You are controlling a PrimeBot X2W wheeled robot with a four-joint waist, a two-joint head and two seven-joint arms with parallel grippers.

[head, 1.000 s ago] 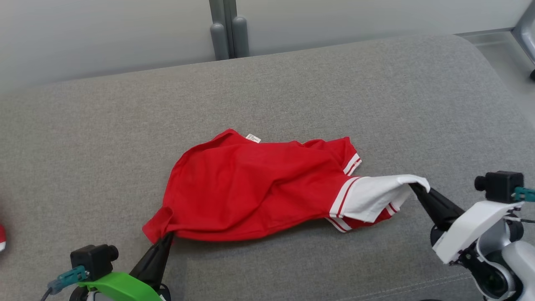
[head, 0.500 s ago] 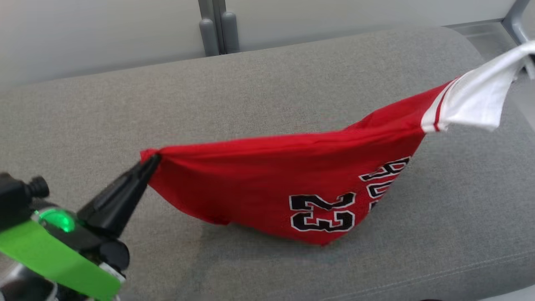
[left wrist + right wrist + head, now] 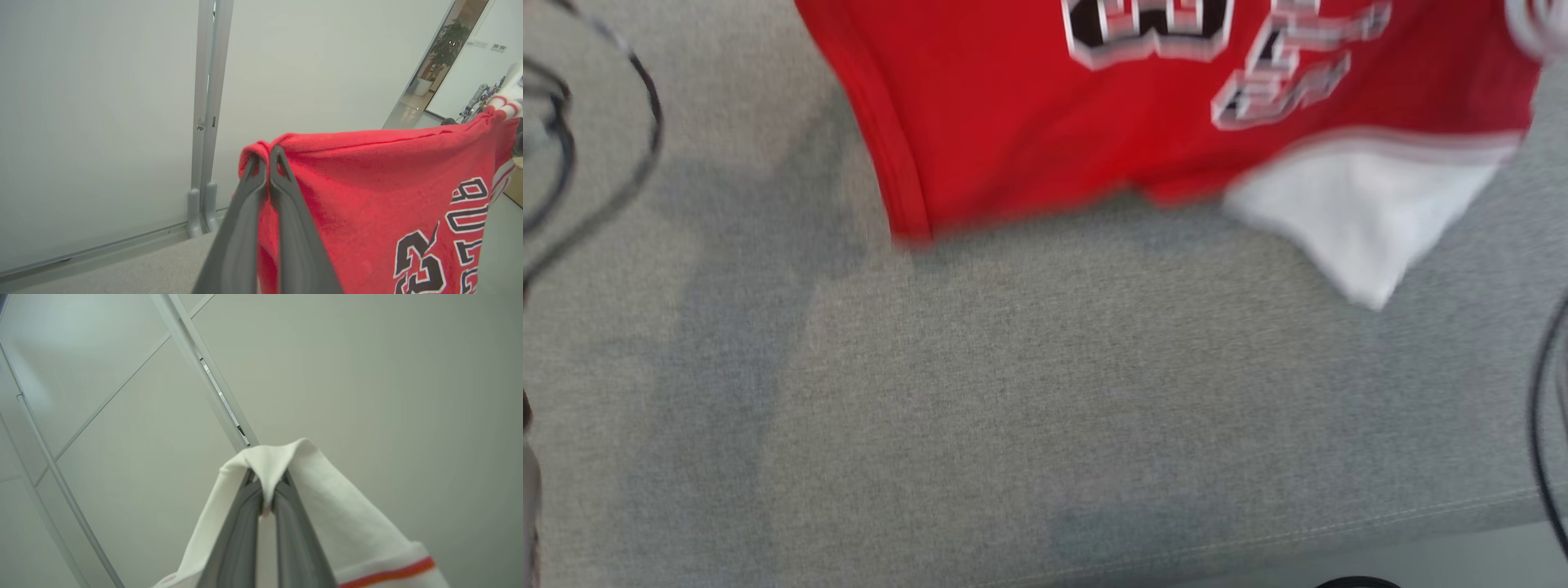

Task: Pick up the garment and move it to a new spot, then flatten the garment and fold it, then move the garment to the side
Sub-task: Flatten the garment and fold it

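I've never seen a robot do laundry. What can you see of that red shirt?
The red shirt is a soft knit jersey with a white, red-striped sleeve and a black, white-edged number 23. It hangs spread between the left gripper, jaws shut on a red corner, and the right gripper, jaws shut on the white sleeve, above the grey cushion.

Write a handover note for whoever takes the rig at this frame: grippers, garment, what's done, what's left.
Left gripper: shut on a red corner of the garment.
Right gripper: shut on its white sleeve.
Garment: hangs spread between the two grippers over the grey cushion, print showing. The head view is blurred, so I cannot tell whether the low edge touches the cushion.
Done: pick-up.
Left: set it down at a new spot, flatten, fold, move it aside.
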